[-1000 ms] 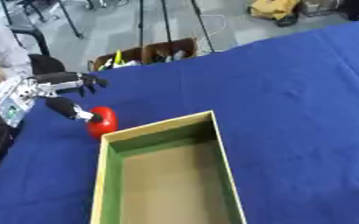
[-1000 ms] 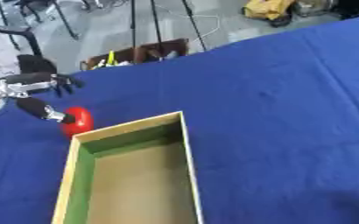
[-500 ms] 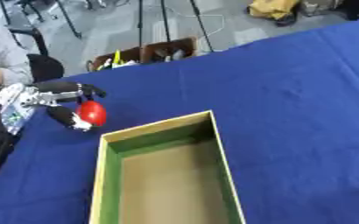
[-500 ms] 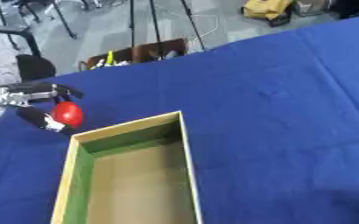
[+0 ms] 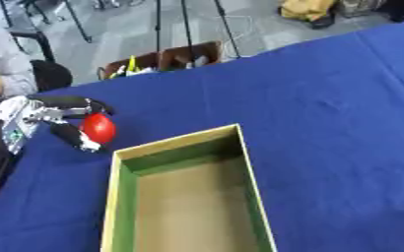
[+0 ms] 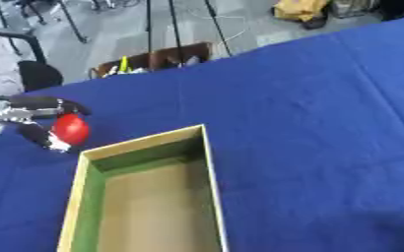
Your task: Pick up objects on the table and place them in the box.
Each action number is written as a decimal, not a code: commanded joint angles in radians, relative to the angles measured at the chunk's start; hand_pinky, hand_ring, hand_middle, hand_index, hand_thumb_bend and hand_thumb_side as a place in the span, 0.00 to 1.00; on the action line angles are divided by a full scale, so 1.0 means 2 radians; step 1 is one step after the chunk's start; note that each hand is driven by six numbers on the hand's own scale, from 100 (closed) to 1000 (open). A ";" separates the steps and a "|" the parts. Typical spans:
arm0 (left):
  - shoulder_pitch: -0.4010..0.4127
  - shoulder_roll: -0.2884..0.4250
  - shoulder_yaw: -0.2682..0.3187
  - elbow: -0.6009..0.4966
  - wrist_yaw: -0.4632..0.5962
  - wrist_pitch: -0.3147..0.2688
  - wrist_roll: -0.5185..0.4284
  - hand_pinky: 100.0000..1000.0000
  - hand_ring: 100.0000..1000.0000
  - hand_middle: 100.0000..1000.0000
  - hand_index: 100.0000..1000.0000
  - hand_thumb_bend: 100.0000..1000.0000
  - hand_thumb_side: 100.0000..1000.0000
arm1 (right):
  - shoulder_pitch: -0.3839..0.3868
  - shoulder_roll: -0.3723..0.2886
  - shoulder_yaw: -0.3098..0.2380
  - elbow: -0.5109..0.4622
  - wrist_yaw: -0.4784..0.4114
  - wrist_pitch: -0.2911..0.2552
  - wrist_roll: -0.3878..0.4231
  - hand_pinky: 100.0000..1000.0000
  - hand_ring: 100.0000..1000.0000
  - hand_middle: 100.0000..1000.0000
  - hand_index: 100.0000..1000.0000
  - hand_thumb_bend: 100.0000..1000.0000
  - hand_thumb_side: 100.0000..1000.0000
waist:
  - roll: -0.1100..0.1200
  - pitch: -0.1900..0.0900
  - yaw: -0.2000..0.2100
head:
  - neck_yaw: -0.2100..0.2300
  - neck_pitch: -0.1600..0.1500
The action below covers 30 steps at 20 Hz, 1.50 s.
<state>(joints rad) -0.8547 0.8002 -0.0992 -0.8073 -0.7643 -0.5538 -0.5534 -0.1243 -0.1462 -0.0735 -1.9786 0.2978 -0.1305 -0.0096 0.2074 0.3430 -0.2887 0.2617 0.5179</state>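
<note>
A small round red object (image 5: 98, 128) lies between the thumb and the fingers of my left hand (image 5: 57, 115), on the blue table at the left. The hand is open around it, with dark fingers over the top and the thumb below. An open rectangular box (image 5: 240, 152) with pale yellow rims, green inner walls and a brown floor lies on the table just right of and below the hand; nothing shows inside it. My right hand shows in neither view.
The blue cloth table (image 5: 326, 98) spreads right and behind the box. Beyond its far edge stand a brown crate of small items (image 5: 160, 61), tripod legs and a dark chair (image 6: 35, 74). A person sits at the far left.
My left hand is still open around the red object, which has moved over the cloth to the left, away from the box's corner. The camera has not shifted.
</note>
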 commanded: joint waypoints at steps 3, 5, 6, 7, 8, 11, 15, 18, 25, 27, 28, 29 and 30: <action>-0.006 0.017 0.016 -0.002 -0.020 -0.177 -0.177 0.68 0.78 0.88 1.00 0.55 0.63 | -0.005 -0.003 -0.001 -0.011 -0.004 0.001 0.000 0.18 0.34 0.30 0.55 0.22 0.72 | -0.004 -0.008 0.001 | 0.001 -0.003; -0.006 0.018 0.019 -0.002 -0.025 -0.177 -0.177 0.68 0.78 0.88 1.00 0.55 0.63 | -0.005 -0.003 -0.001 -0.011 -0.004 0.002 0.000 0.18 0.34 0.30 0.55 0.22 0.72 | -0.003 -0.008 0.001 | 0.001 -0.002; -0.005 0.019 0.020 -0.003 -0.028 -0.177 -0.177 0.67 0.78 0.89 1.00 0.54 0.63 | -0.005 -0.003 -0.001 -0.011 -0.004 0.002 0.000 0.18 0.34 0.30 0.55 0.22 0.72 | -0.003 -0.008 0.001 | 0.001 -0.003; -0.005 0.019 0.021 -0.003 -0.031 -0.177 -0.177 0.67 0.78 0.89 1.00 0.54 0.63 | -0.005 -0.003 -0.001 -0.011 -0.004 0.002 0.000 0.18 0.34 0.29 0.55 0.22 0.72 | -0.003 -0.008 0.001 | 0.001 -0.003; -0.005 0.019 0.023 -0.003 -0.034 -0.177 -0.177 0.66 0.78 0.89 1.00 0.54 0.63 | -0.005 -0.003 -0.001 -0.011 -0.004 0.002 0.000 0.18 0.34 0.29 0.55 0.22 0.72 | -0.003 -0.008 0.001 | 0.001 -0.003; -0.005 0.021 0.026 -0.004 -0.039 -0.177 -0.177 0.63 0.75 0.88 1.00 0.53 0.63 | -0.005 -0.002 -0.001 -0.011 -0.004 0.002 0.001 0.18 0.34 0.29 0.55 0.22 0.72 | -0.004 -0.008 0.001 | 0.001 -0.003; -0.005 0.021 0.030 -0.004 -0.043 -0.177 -0.177 0.59 0.71 0.86 1.00 0.52 0.63 | -0.005 -0.002 -0.001 -0.011 -0.004 0.002 0.001 0.18 0.34 0.29 0.55 0.22 0.72 | -0.004 -0.008 0.002 | 0.001 -0.004; -0.003 0.019 0.031 -0.002 -0.040 -0.177 -0.177 0.55 0.68 0.83 1.00 0.52 0.63 | -0.005 -0.002 -0.002 -0.011 -0.004 0.002 0.001 0.18 0.34 0.29 0.55 0.22 0.72 | -0.004 -0.007 0.001 | 0.001 -0.005; -0.002 0.019 0.035 -0.001 -0.033 -0.177 -0.177 0.47 0.60 0.80 0.99 0.50 0.61 | -0.006 0.000 -0.002 -0.011 -0.002 0.002 0.002 0.18 0.34 0.29 0.55 0.22 0.72 | -0.004 -0.005 0.000 | 0.001 -0.007; -0.001 0.019 0.037 0.000 -0.038 -0.177 -0.175 0.45 0.60 0.80 0.99 0.49 0.60 | -0.007 0.000 -0.002 -0.011 -0.002 0.002 0.002 0.18 0.34 0.29 0.55 0.23 0.72 | -0.004 -0.004 0.000 | 0.001 -0.007; -0.001 0.019 0.038 0.001 -0.039 -0.177 -0.173 0.45 0.60 0.80 0.98 0.49 0.60 | -0.007 0.001 -0.002 -0.011 -0.002 0.002 0.002 0.18 0.34 0.29 0.55 0.23 0.72 | -0.004 -0.004 0.000 | 0.001 -0.008; 0.000 0.018 0.038 0.001 -0.041 -0.177 -0.171 0.45 0.61 0.80 0.98 0.49 0.60 | -0.007 0.001 -0.002 -0.011 -0.002 0.002 0.002 0.18 0.34 0.29 0.55 0.23 0.72 | -0.003 -0.004 -0.001 | 0.001 -0.008; 0.000 0.018 0.038 0.001 -0.042 -0.177 -0.169 0.45 0.61 0.79 0.97 0.49 0.59 | -0.007 0.001 -0.002 -0.011 -0.001 0.002 0.003 0.18 0.34 0.29 0.55 0.23 0.72 | -0.003 -0.003 -0.001 | 0.002 -0.008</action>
<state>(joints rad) -0.8450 0.8003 -0.0374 -0.8004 -0.8450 -0.5583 -0.5489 -0.1322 -0.1427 -0.0738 -1.9786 0.2974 -0.1264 -0.0053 0.2074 0.3525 -0.2905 0.2621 0.5092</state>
